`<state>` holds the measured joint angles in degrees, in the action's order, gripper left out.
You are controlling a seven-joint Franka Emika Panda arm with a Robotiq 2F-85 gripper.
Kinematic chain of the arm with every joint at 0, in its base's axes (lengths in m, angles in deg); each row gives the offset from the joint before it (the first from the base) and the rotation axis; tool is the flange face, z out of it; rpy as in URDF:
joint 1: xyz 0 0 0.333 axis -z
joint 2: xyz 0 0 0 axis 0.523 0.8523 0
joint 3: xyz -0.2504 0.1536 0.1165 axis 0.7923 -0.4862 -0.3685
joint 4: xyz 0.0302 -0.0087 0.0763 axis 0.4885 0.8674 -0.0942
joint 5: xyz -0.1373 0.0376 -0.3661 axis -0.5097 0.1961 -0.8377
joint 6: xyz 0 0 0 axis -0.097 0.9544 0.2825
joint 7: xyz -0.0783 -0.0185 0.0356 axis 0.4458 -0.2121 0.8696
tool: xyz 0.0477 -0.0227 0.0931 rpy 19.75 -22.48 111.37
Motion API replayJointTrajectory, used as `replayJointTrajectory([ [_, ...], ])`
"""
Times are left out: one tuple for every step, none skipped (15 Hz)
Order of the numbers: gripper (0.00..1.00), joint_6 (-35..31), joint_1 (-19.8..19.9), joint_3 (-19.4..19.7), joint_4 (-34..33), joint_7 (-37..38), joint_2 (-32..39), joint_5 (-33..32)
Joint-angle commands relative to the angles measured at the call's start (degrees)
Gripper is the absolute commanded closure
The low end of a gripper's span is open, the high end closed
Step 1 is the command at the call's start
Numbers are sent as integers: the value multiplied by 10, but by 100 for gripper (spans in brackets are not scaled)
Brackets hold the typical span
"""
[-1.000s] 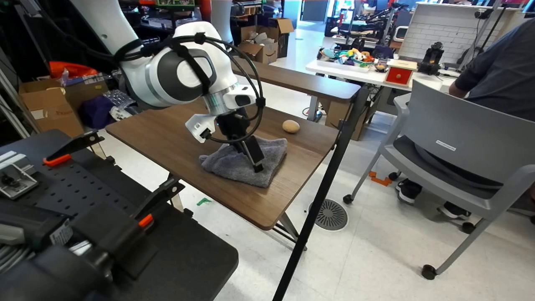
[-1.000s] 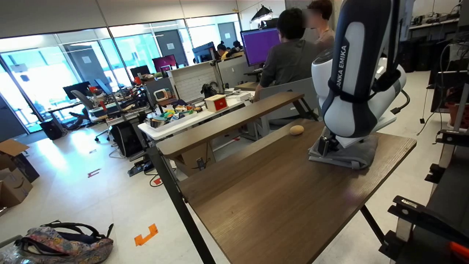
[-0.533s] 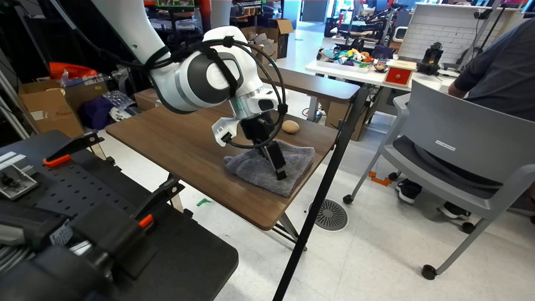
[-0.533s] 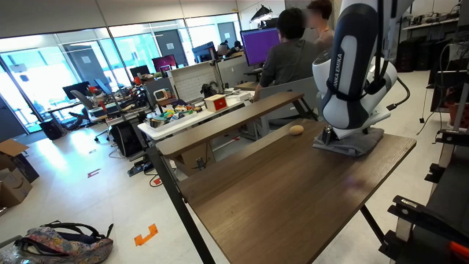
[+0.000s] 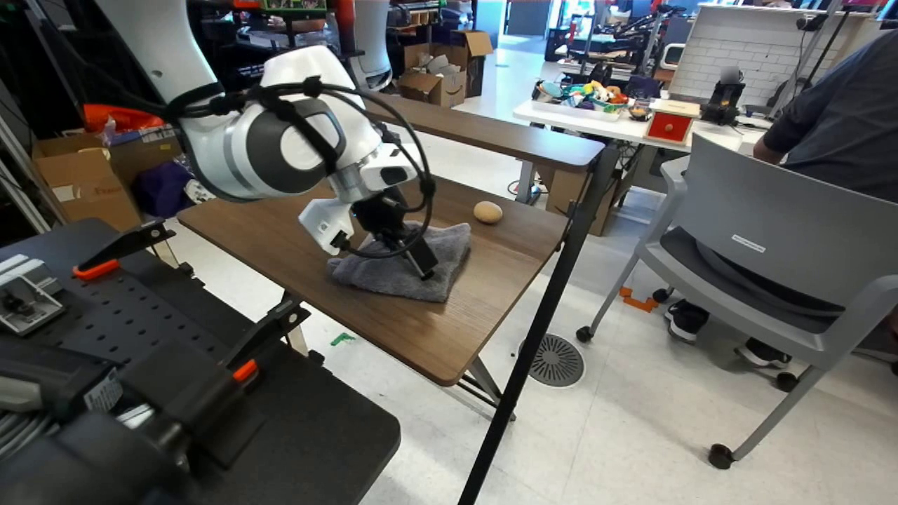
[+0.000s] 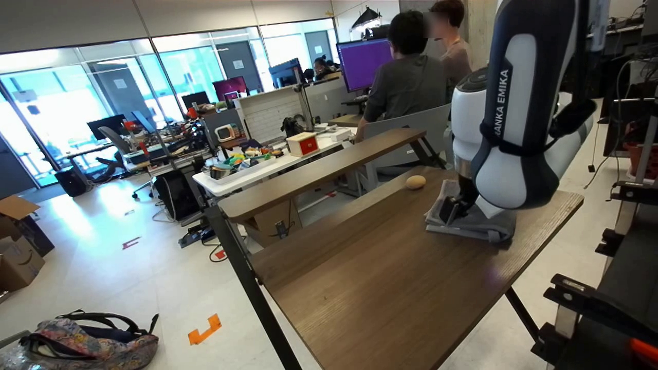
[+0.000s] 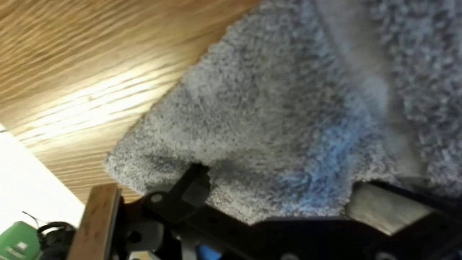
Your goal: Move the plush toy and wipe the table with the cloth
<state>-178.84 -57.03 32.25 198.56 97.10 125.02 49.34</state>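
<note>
A robot arm (image 6: 519, 92), perforated black bench (image 5: 151, 315) and monitor (image 6: 364, 66) mark this as a lab.

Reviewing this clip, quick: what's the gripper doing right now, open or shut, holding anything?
Gripper: open, jaws spread wide and touching the grey cloth from above; not closed on it.

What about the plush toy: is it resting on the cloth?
No, in both exterior views the plush toy sits on the table, apart from the cloth with a visible gap between them.
</note>
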Motion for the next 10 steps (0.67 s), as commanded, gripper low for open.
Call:
replayJointTrajectory([
  [0, -50, -23, -76, 42, -11, -16, 33],
  [0, -53, -33, -85, 40, -8, -19, 45],
  [0, -46, -39, -94, 31, -6, -19, 57],
  [0, -40, -47, -99, 21, -3, -16, 70],
  [0, -34, -54, -97, 5, 0, -5, 83],
  [0, -30, -62, -88, -18, 5, 17, 96],
  [0, -25, -70, -76, -36, 11, 33, 110],
  [0, -11, -70, -61, -64, 19, 60, 124],
  [0, 8, -68, -45, -89, 30, 79, 136],
  [0, 30, -67, -31, -104, 41, 86, 143],
])
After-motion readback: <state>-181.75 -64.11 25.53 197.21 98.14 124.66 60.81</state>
